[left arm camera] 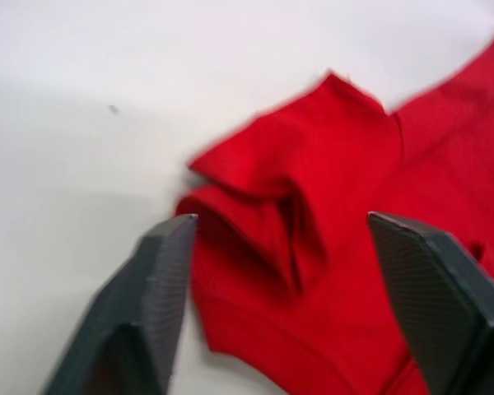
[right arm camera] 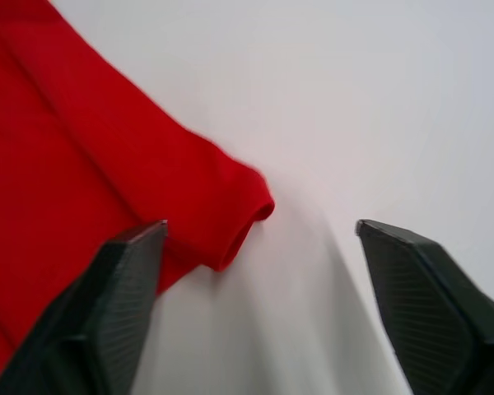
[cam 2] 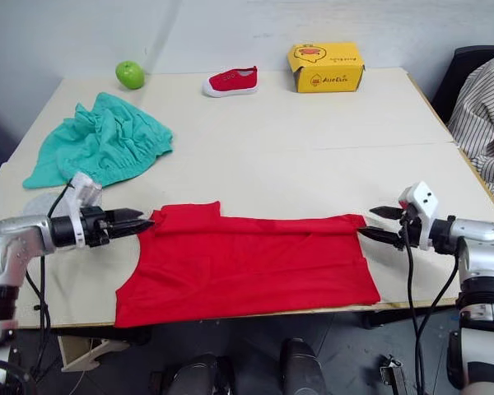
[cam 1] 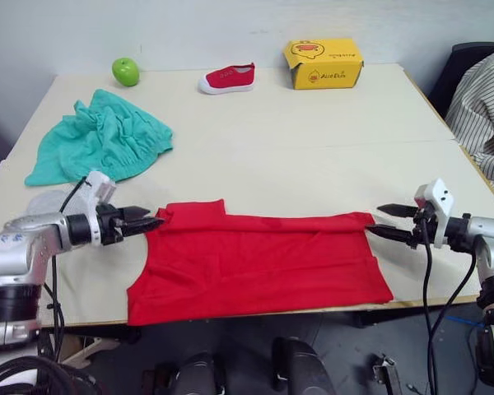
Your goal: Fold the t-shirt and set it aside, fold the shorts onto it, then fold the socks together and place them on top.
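The red t-shirt lies flattened as a wide band along the table's front edge. My left gripper is open at the shirt's left upper corner. In the left wrist view a bunched red fold sits between its fingers. My right gripper is open at the shirt's right upper corner, and that rolled corner lies between its fingers. The teal shorts lie crumpled at the back left. A pale grey soft shape, the socks, lies just behind my left forearm, partly hidden.
At the table's far edge stand a green apple, a small red shoe and a yellow box. A person in a striped sleeve sits at the right by a dark chair. Bare tabletop spans the middle.
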{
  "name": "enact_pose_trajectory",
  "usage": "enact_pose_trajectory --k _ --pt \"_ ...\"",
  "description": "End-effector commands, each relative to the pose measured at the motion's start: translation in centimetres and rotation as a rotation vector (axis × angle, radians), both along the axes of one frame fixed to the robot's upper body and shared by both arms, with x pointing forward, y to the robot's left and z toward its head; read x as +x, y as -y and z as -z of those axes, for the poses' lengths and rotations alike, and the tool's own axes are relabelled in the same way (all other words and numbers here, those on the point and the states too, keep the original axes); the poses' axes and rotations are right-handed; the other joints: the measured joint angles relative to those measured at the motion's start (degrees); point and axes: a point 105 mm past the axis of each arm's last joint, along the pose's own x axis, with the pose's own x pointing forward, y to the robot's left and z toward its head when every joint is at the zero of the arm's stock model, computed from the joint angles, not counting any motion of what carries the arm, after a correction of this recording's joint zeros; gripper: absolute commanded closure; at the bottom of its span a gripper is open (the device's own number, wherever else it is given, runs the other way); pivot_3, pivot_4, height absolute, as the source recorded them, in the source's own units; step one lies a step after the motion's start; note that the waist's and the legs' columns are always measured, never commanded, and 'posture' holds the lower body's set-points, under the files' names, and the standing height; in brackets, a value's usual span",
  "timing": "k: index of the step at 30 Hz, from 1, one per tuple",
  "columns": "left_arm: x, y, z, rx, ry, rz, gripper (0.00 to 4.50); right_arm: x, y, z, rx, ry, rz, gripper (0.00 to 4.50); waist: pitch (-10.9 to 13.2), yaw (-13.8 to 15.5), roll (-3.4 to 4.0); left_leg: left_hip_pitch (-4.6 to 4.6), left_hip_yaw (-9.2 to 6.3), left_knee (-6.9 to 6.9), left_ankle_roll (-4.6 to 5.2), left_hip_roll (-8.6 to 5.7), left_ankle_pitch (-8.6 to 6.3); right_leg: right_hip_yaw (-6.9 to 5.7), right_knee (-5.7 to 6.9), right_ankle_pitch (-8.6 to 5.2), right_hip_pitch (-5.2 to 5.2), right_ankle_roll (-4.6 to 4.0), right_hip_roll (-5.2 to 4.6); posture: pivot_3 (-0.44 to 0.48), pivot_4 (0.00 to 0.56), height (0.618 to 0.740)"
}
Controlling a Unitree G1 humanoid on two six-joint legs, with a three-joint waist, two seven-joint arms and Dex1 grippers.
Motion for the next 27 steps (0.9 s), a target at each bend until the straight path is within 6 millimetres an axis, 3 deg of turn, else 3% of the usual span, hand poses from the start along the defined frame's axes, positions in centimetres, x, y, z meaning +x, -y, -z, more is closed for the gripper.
enact_pose_trajectory --k 1,7,13,16,26,27 --pt "1.4 0.5 0.6 0.023 -0.035 -0.008 0.66 0.6 0.2 -1.2 -0.024 0.027 0.002 0.32 0.0 -0.02 0.0 0.0 0.01 0.0 0.0 -0.01 0.0 0.0 0.09 0.0 0.01 0.0 0.01 0.0 0.15 0.74" --pt "3.9 2.6 2.1 0.064 -0.056 0.002 0.66 1.5 -1.0 0.0 -0.038 -0.035 -0.026 0.32 0.01 -0.05 -0.01 -0.08 0.49 -0.01 0.0 0.0 0.0 -0.04 0.05 0.0 -0.01 0.0 0.1 0.0 0.15 0.74" --pt "4.2 4.7 3.1 0.091 -0.064 0.084 0.66 2.0 -1.8 0.5 -0.026 -0.063 -0.044 0.32 0.0 -0.05 -0.01 -0.05 0.51 0.01 0.0 0.02 0.0 0.0 0.08 0.0 0.0 0.0 0.12 0.0 0.15 0.74" --pt "4.2 5.0 3.2 0.114 -0.047 0.105 1.28 1.9 -2.1 0.8 -0.026 -0.072 -0.061 0.92 0.01 -0.05 -0.01 -0.05 0.5 0.02 0.0 0.02 0.0 0.0 0.08 0.0 0.01 0.01 0.12 0.0 0.15 0.74" --pt "4.0 4.1 1.6 0.132 0.091 0.112 4.47 1.7 -2.0 0.1 -0.024 0.003 -0.089 4.47 0.01 -0.19 -0.01 -0.06 0.5 0.02 0.0 0.05 0.0 0.0 0.08 0.0 -0.01 0.01 0.12 0.0 0.15 0.74" --pt "4.1 4.0 1.4 0.136 0.115 0.111 4.47 1.6 -2.1 0.0 -0.022 0.012 -0.096 4.47 0.01 -0.19 -0.01 -0.06 0.5 0.02 0.0 0.05 0.0 -0.01 0.08 0.0 -0.01 0.01 0.12 0.0 0.15 0.74"
